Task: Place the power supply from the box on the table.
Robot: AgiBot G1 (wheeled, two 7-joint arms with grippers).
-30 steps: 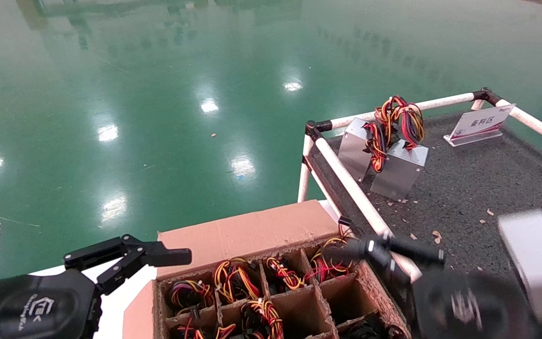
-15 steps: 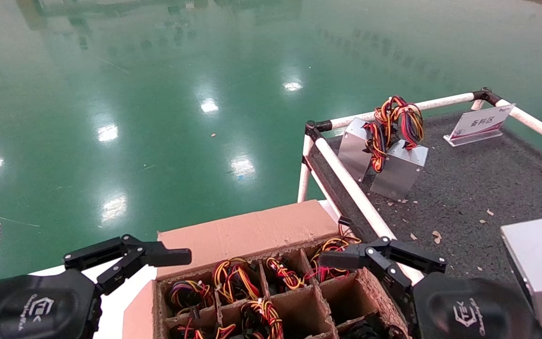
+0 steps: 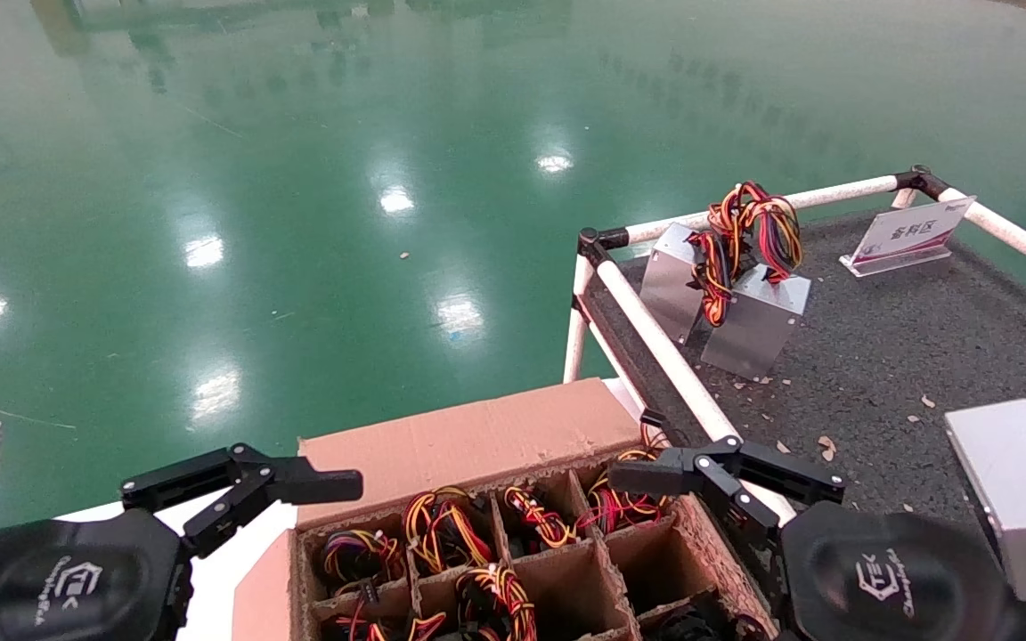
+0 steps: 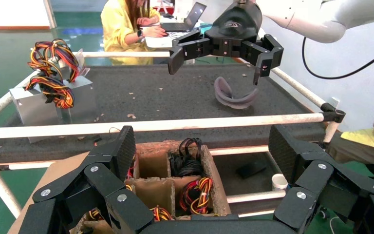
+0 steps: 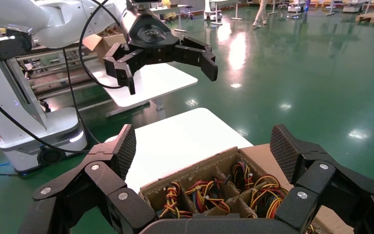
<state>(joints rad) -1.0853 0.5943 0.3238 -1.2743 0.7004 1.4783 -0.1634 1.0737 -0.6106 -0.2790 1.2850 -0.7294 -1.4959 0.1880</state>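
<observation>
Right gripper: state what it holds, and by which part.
Nothing. The right gripper hangs open and empty above the box's corner cell nearest the table; the left gripper is open and empty too.

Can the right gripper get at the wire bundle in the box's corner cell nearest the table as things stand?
Probably yes. The right gripper hangs open just above that corner of the box, and the wire bundle lies uncovered in its cell.
</observation>
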